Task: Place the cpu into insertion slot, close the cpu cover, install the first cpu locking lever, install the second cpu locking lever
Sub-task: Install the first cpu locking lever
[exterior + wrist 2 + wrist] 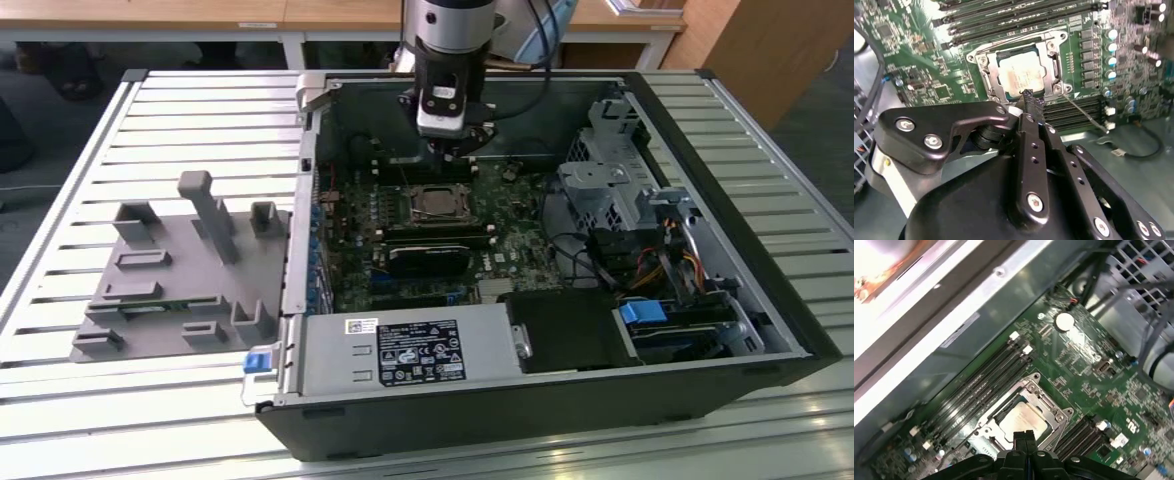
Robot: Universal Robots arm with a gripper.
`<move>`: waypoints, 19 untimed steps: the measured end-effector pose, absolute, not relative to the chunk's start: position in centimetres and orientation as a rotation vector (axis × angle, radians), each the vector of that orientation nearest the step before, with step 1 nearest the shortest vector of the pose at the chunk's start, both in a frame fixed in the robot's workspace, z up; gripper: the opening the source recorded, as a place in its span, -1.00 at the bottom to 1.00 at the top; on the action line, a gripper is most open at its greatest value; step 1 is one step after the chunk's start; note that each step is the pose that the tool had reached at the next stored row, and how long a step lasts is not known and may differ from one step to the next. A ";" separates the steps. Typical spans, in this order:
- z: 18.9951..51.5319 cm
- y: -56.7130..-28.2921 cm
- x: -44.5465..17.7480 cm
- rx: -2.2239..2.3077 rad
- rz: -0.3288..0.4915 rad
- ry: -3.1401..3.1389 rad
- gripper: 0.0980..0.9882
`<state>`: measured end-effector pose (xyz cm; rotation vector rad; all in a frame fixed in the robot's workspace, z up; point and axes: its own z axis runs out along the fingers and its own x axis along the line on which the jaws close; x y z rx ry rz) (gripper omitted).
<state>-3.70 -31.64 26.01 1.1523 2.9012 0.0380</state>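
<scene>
In the exterior view, an open computer case (727, 150) is seen lying on a slatted table (160, 120). The tool (454, 165) is held low inside it, close over the green board (521, 195) and just beside the cpu (434, 204), which is laid flat with its metal top upward.

In the second wrist view, the cpu is found seated in the slot (1000, 75), and the cover (986, 75) is folded down around it, its window framing the chip. The first two steps are therefore judged done. The tool's fingertips (1030, 100) are pressed together at the near edge of the cover, and nothing is seen between them. A thin lever (1085, 114) is seen running slantwise away from one corner of the cover, across the memory strips (1074, 107). It is judged not yet latched, so the lever work is taken as left. A second lever cannot be made out.

In the first wrist view, no long axis can be given for the cpu, since it is square. Its edges are set parallel to the memory strips on either side, and the tool is poised at one edge of the cover.
</scene>
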 end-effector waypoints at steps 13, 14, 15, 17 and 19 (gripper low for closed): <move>26.0 -31.6 -3.7 0.802 0.041 3.020 -0.98; 26.0 -31.6 -3.7 0.776 0.042 3.027 -0.98; 26.0 -31.6 -3.7 0.748 0.042 3.034 -0.98; 26.0 -31.6 -3.7 0.694 0.042 3.048 -0.98; 26.0 -31.6 -3.7 0.637 0.043 3.060 -0.98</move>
